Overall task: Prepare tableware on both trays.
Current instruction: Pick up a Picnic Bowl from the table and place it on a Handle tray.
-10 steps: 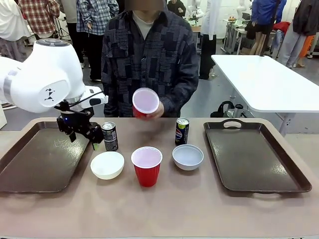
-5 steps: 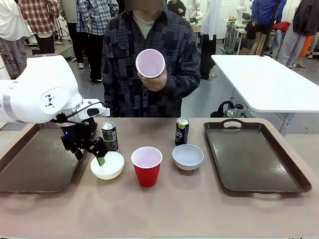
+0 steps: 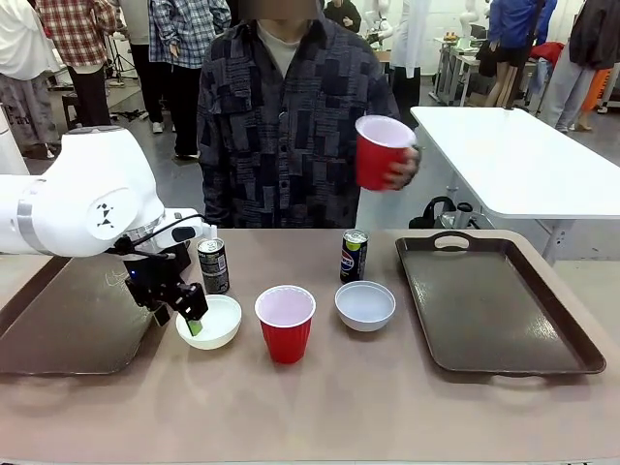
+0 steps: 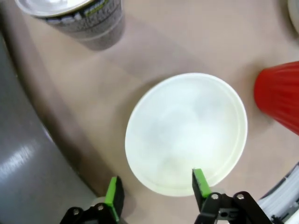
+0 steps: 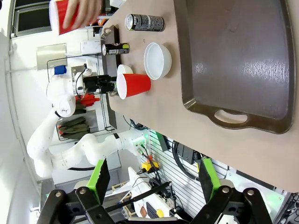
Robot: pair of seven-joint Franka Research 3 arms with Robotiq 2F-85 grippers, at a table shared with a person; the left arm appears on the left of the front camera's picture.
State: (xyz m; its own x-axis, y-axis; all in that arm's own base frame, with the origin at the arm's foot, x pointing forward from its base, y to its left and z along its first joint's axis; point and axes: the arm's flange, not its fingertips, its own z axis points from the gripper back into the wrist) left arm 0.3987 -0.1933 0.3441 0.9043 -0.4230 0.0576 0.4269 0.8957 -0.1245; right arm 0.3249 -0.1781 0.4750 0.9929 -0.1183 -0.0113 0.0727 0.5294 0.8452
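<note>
Zero items placed: the dark brown rectangular plastic left tray (image 3: 68, 329) and its twin, the right tray (image 3: 504, 310), lie bare. On the surface (image 3: 387, 407) between them stand the cream-white round bowl (image 3: 218, 325), the pale grey-white bowl (image 3: 365, 305), one red plastic cup (image 3: 286, 329), the slim dark left can (image 3: 213, 266) and the right can (image 3: 354, 255). The person's hand (image 3: 402, 165) holds the second red cup (image 3: 376, 155) aloft. Left claw (image 3: 192, 315) — arm bent low, pointing down — straddles the cream-white bowl's rim, fingers apart, not clamped. Right claw (image 5: 154, 175) hangs spread, well clear of the surface.

Front wide, left wrist close: both show bowl (image 3: 209, 321).
</note>
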